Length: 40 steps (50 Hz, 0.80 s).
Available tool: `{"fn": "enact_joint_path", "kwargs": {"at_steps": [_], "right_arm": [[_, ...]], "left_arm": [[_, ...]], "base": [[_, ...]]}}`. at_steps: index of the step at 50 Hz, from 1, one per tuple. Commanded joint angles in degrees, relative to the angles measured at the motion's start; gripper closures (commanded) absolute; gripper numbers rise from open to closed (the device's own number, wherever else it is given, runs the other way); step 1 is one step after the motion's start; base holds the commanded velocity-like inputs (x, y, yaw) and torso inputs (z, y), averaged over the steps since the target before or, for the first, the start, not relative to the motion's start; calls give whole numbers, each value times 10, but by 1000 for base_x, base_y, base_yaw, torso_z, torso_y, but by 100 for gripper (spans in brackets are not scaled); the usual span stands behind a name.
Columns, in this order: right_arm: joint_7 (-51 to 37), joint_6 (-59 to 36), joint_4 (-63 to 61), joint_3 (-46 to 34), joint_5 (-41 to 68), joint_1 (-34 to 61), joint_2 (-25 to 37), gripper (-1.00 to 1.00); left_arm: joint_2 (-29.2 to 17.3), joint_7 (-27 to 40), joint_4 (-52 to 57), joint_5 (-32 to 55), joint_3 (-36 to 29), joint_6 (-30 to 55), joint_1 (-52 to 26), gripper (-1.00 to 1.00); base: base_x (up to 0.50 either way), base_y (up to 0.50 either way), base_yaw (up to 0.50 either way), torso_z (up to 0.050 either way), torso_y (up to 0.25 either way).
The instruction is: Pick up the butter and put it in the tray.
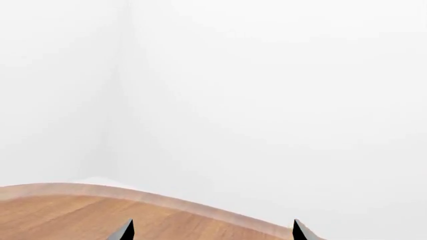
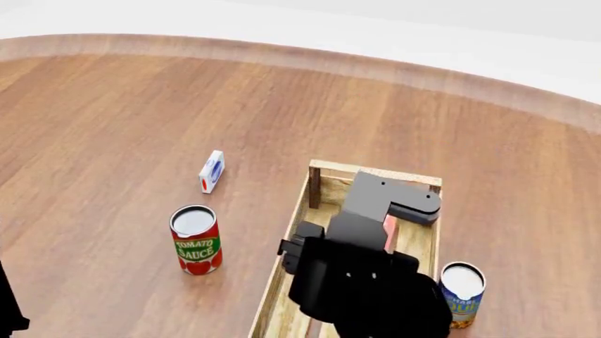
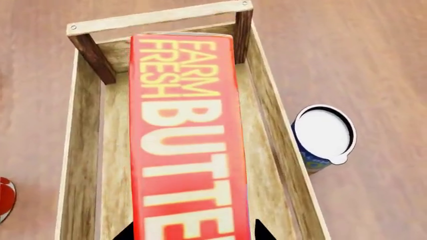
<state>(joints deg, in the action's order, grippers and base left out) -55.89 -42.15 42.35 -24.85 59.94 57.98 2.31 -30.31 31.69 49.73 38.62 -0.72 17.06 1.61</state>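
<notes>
The butter (image 3: 187, 135), a red-and-orange carton lettered "FARM FRESH BUTTER", lies lengthwise over the inside of the tray (image 3: 80, 150), a light-wood crate with darker corner posts. My right gripper (image 3: 193, 231) is shut on the carton's near end, one dark fingertip against each long side. In the head view my right arm (image 2: 367, 274) covers most of the tray (image 2: 281, 274), and only a red sliver of the butter (image 2: 389, 232) shows beside it. My left gripper (image 1: 212, 231) is open and empty, aimed past the table's edge at a white wall.
A tomato sauce can (image 2: 195, 239) stands left of the tray. A small white carton (image 2: 212, 171) lies farther back. A blue can (image 2: 461, 292) stands against the tray's right side and also shows in the right wrist view as a blue can (image 3: 322, 137). The table's curved edge (image 2: 281, 53) runs behind.
</notes>
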Motion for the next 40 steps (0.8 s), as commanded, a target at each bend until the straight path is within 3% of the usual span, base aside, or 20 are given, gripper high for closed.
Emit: {"fn": "enact_joint_path", "kwargs": {"at_steps": [1, 40], "right_arm": [[31, -3, 13, -21, -21, 5, 3, 100], [81, 26, 81, -67, -29, 3, -2, 100]], "left_arm": [[-2, 2, 0, 2, 0, -1, 0, -100], [-10, 10, 5, 8, 1, -5, 1, -100]], "base": [[0, 0, 0, 0, 0], [0, 0, 0, 0, 1]]}}
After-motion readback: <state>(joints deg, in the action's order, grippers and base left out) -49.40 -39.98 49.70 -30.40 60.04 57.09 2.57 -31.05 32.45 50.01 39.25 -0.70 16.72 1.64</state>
